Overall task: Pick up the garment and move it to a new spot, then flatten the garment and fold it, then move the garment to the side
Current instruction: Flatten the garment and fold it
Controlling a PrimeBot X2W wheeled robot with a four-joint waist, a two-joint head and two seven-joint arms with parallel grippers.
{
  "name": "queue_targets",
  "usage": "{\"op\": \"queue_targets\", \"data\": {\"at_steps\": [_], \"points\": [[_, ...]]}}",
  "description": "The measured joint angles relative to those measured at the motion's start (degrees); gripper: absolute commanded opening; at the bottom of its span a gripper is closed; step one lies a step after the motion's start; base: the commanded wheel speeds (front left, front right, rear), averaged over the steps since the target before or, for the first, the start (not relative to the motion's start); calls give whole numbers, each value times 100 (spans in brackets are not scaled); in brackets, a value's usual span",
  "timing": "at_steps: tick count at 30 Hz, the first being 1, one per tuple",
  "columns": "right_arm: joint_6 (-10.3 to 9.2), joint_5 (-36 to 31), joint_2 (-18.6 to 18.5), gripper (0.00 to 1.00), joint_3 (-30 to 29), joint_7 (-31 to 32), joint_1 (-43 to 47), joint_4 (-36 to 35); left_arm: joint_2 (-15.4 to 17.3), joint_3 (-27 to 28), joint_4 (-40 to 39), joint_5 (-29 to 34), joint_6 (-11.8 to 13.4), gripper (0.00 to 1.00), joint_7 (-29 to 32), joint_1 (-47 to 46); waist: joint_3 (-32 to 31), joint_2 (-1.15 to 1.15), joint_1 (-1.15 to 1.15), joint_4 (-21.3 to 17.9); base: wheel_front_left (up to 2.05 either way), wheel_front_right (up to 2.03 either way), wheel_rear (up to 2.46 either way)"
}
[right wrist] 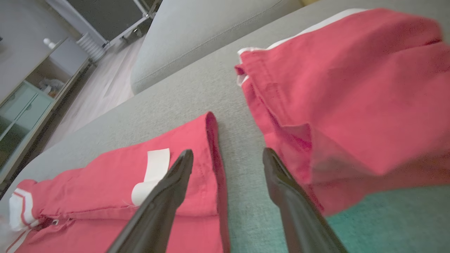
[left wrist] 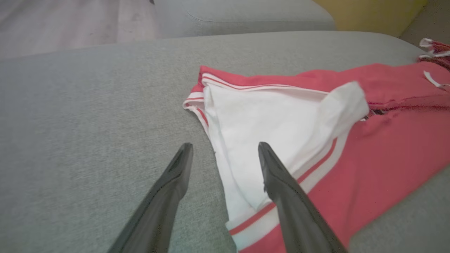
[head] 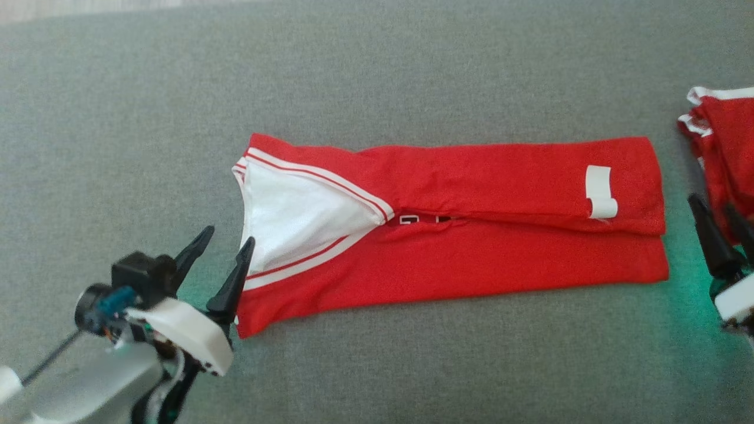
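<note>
— Grippers?
— Left gripper point(head: 230, 235) wide by the collar point(head: 294, 212), right gripper point(head: 713, 202) wide by the hem point(head: 657, 235); both empty.
— Garment point(head: 471, 259)?
— Mid-sofa point(head: 377, 70), a long strip. Folding step, I'd say: next, pinch one end and carry it across to the other.

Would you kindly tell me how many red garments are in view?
2: the folded garment in the middle, a second garment at the right edge, partly cut off; more may be hidden.
</note>
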Motion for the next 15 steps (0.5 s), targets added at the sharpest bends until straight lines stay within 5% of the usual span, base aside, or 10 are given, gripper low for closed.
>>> {"op": "queue_targets", "data": {"at_steps": [8, 15], "points": [[1, -816, 793, 100, -485, -850, 649, 456, -1011, 1844, -305, 1607, 1340, 100, -54, 1493, -519, 0, -1, 36, 0, 0, 0], [0, -1266, 1230, 100, -806, -868, 700, 849, -1809, 2925, -692, 3370, 1756, 100, -62, 2916, -909, 0, -1, 199, 0, 0, 0]]}}
